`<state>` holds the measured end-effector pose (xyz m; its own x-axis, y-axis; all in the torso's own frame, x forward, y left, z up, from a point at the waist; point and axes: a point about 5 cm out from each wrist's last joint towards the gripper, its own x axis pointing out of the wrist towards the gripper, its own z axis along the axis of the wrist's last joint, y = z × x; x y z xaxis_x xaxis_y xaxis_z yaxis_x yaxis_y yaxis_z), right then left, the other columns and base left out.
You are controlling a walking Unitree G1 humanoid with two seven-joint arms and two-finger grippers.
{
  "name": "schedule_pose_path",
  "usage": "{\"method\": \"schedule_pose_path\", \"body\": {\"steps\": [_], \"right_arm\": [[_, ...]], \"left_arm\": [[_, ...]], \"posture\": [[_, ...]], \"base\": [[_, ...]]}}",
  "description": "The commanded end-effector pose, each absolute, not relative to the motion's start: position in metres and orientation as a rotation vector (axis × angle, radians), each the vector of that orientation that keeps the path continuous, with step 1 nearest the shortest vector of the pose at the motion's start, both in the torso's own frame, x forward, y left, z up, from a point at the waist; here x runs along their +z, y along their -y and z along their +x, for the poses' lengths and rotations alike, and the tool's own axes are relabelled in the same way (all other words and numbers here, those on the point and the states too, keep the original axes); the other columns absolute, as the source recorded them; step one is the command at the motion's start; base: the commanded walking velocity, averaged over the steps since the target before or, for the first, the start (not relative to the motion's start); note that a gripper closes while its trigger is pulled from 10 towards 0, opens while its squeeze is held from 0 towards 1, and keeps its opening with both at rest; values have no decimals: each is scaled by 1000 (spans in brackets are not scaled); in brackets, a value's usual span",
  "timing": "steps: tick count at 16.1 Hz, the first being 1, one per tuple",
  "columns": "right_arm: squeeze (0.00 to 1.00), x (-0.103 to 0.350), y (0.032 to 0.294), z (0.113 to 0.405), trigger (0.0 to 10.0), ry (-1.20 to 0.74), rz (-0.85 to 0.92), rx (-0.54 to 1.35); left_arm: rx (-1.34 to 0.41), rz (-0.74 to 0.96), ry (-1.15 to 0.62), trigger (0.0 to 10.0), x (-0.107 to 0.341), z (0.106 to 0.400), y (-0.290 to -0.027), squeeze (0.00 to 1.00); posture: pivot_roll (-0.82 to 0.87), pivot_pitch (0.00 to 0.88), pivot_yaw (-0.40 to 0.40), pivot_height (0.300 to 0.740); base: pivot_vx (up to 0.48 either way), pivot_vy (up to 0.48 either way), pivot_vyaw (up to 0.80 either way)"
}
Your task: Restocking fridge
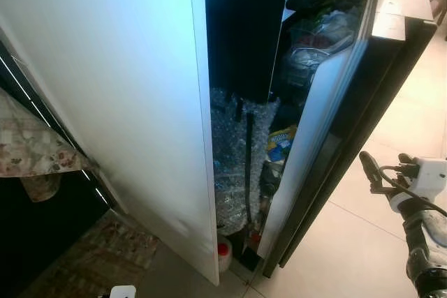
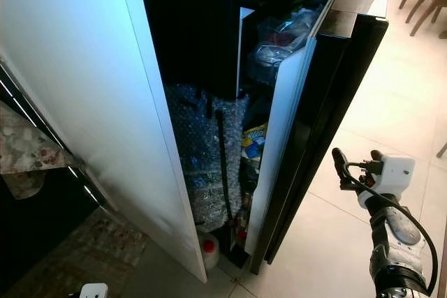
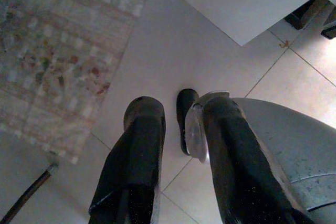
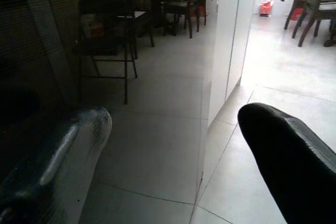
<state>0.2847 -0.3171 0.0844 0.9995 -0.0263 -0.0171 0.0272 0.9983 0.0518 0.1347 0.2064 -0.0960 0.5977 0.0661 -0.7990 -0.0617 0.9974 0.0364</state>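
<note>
fridge door (image 1: 314, 137) stands half open, swung out toward the robot's right, so the gap between it and the white side panel (image 1: 126, 88) gives only a narrow slot into the fridge interior (image 1: 241, 40), which is dark. lower part of that slot is packed: crinkled clear plastic packs (image 1: 230, 151), a thin black rod (image 1: 248, 165) leaning upright through them, a blue-yellow packet (image 1: 281, 143) wedged against the door's inner face, and a white bottle with a red cap (image 1: 223, 250) on the floor at the panel's foot; bagged items (image 1: 318, 40) sit higher on the door shelves. right gripper (image 2: 357, 164) is raised just beside the door's dark outer face, fingers spread and empty, wrist cam looking along that glossy face, probably staged there to catch the edge and swing the door wider, since the slot looks too tight to load through. left gripper (image 3: 173, 129) hangs low over the tiled floor (image 3: 157, 51) near a patterned rug (image 3: 58, 40), fingers parted, holding nothing. no restock item in either gripper, so judging this as access prep, not placing
</note>
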Motion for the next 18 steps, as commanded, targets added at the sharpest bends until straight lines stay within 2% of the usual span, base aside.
{"method": "schedule_pose_path", "body": {"steps": [1,6,18], "right_arm": [[0,89,318,287,10000,-3,58,-14],[0,88,306,294,10000,-17,71,53],[0,76,243,316,10000,-35,145,206]], "left_arm": [[77,12,-951,10000,-98,130,-209,0],[73,13,-944,10000,-97,131,-207,0],[82,8,-948,10000,-98,129,-205,0]], "posture": [[-45,39,26,740],[-40,37,24,740],[-22,19,16,740]], "base": [[0,0,0],[0,0,0],[0,0,0]]}}
